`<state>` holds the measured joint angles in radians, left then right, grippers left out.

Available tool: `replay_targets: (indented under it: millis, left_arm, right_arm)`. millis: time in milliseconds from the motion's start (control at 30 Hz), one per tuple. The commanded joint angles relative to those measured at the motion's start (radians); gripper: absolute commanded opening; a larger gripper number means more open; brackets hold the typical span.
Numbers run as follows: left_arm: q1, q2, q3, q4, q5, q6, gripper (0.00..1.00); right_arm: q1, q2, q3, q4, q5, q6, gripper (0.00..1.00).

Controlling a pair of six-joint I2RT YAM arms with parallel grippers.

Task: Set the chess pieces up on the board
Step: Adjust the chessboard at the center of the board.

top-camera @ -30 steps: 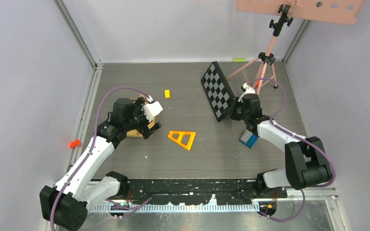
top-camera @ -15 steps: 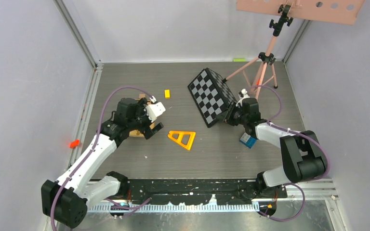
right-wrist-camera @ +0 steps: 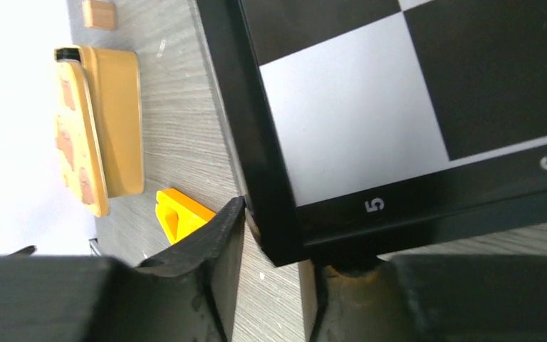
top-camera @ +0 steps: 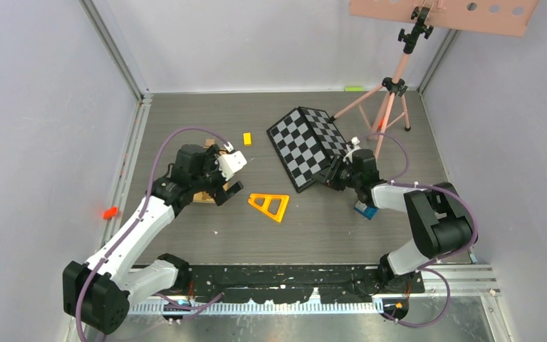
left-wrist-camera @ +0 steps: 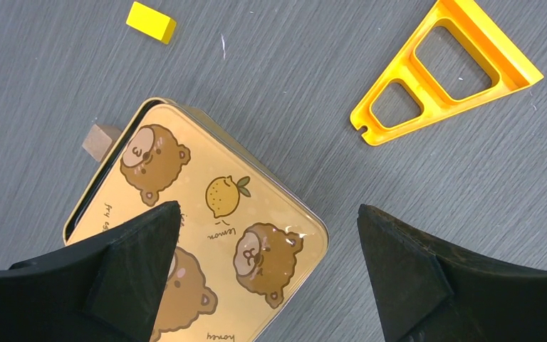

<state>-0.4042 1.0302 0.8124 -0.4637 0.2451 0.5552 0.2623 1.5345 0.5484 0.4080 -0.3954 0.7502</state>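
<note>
The board [top-camera: 306,146] of black and white checks stands half-unfolded like a tent at the back right of the table, its middle fold raised. My right gripper [top-camera: 339,176] is at a near corner of it. In the right wrist view the corner of the board [right-wrist-camera: 399,85] sits wedged between the tips of my right gripper [right-wrist-camera: 283,239], whose jaws are nearly closed on it. My left gripper [top-camera: 222,194] hangs open over a gold tin [top-camera: 201,196] with bear pictures. The left wrist view shows my left gripper [left-wrist-camera: 267,210] wide open above the tin [left-wrist-camera: 221,192]. No chess pieces are in view.
An orange triangle frame [top-camera: 271,205] lies mid-table. A yellow block [top-camera: 247,138] lies behind the tin, and a small brown cube [left-wrist-camera: 102,139] touches the tin. A blue box [top-camera: 365,209] sits under the right arm. A pink tripod [top-camera: 392,85] stands at the back right.
The board has opened from standing nearly folded on edge to a tent shape. My right gripper moved left and lower with its corner. The left arm barely moved.
</note>
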Motion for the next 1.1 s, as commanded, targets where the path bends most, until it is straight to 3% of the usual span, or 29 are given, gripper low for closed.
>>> replay_targets:
  millis: [0, 300, 400, 567, 767, 933, 1067]
  left_arm:
    - [-0.011, 0.007, -0.007, 0.052, -0.006, 0.011, 0.98]
    - [-0.025, 0.010, -0.013, 0.048, -0.022, 0.017, 0.98]
    - [-0.025, -0.007, -0.020, 0.042, -0.032, 0.025, 0.98]
    - [-0.027, -0.010, -0.018, 0.042, -0.031, 0.007, 0.98]
    - [-0.030, 0.056, 0.051, 0.032, 0.009, -0.097, 0.98]
    - [-0.034, 0.137, 0.155, -0.007, 0.062, -0.184, 0.98]
    - [-0.039, 0.173, 0.189, 0.009, 0.099, -0.219, 0.98]
  right_arm:
    - [0.014, 0.028, -0.015, -0.122, 0.046, -0.027, 0.42]
    - [0.013, -0.007, 0.091, -0.327, -0.033, -0.158, 0.74]
    - [0.003, -0.069, 0.151, -0.505, -0.063, -0.234, 0.85]
    - [-0.022, -0.172, 0.321, -0.789, -0.049, -0.422, 0.88]
    - [-0.027, -0.178, 0.490, -0.812, 0.132, -0.620, 0.88]
    - [-0.029, 0.034, 0.652, -0.763, 0.309, -0.740, 0.88]
    - [-0.040, 0.237, 0.801, -0.757, 0.366, -0.780, 0.89]
